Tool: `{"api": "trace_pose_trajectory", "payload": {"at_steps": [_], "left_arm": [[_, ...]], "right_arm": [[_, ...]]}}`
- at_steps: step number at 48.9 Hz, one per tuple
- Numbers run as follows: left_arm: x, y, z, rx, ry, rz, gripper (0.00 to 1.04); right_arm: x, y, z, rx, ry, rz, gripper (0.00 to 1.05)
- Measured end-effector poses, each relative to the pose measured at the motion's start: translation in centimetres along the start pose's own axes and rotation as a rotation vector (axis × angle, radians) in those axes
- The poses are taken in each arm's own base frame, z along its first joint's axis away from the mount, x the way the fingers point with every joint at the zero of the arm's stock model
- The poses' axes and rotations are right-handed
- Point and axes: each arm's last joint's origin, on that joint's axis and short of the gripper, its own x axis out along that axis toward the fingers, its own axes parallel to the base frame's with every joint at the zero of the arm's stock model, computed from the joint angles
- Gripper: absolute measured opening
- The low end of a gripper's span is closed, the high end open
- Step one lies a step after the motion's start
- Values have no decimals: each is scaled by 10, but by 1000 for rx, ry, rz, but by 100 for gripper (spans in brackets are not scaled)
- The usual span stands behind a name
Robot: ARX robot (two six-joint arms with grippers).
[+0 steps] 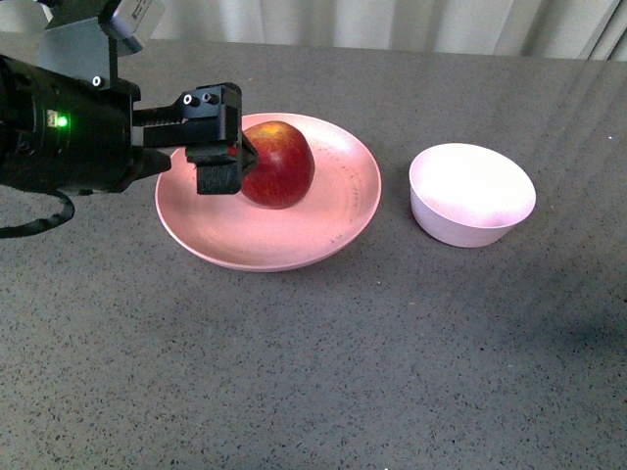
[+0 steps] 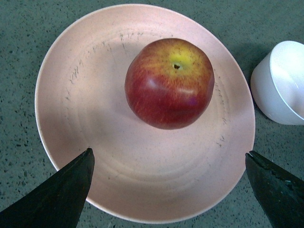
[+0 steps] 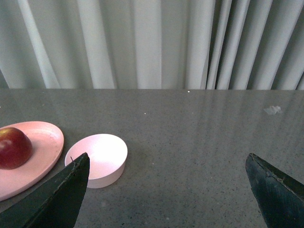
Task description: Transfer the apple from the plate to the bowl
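Note:
A dark red apple (image 1: 282,164) with a yellowish stem patch sits upright on the wide salmon-pink plate (image 1: 265,257). To the plate's right stands the small pale pink bowl (image 1: 472,194), with nothing in it. My left gripper (image 1: 217,139) hovers open over the plate's left part, right beside the apple. Its wrist view looks down on the apple (image 2: 168,83) on the plate (image 2: 85,95), beyond the spread left gripper (image 2: 169,153), which holds nothing. The right gripper (image 3: 166,156) is open over bare table, with the bowl (image 3: 99,159), plate (image 3: 45,140) and apple (image 3: 14,147) off to one side.
The grey speckled table (image 1: 392,372) stretches in front of and to the right of the dishes. Pale curtains (image 3: 152,42) hang behind the table's far edge. The left arm's black body (image 1: 59,137) fills the front view's upper left.

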Motion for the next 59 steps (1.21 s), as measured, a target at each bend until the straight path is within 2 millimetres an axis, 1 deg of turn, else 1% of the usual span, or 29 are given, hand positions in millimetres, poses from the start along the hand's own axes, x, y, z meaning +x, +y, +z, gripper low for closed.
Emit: {"api": "trace_pose_trajectory", "payload": {"at_steps": [7, 22, 30, 42, 48, 59], "left_arm": [[13, -2, 10, 19, -1, 17, 96], [40, -5, 22, 34, 14, 54, 96], [51, -15, 23, 72, 26, 70, 96], [66, -17, 23, 92, 47, 94, 96], [72, -21, 26, 100, 51, 92, 96], [86, -29, 26, 113, 68, 101, 96]], "right_arm": [[0, 0, 0, 0, 0, 0, 96], [0, 0, 0, 0, 0, 0, 96], [0, 0, 0, 0, 0, 0, 96], [0, 0, 0, 0, 0, 0, 96], [0, 0, 0, 0, 0, 0, 96], [0, 0, 0, 0, 0, 0, 96]]}}
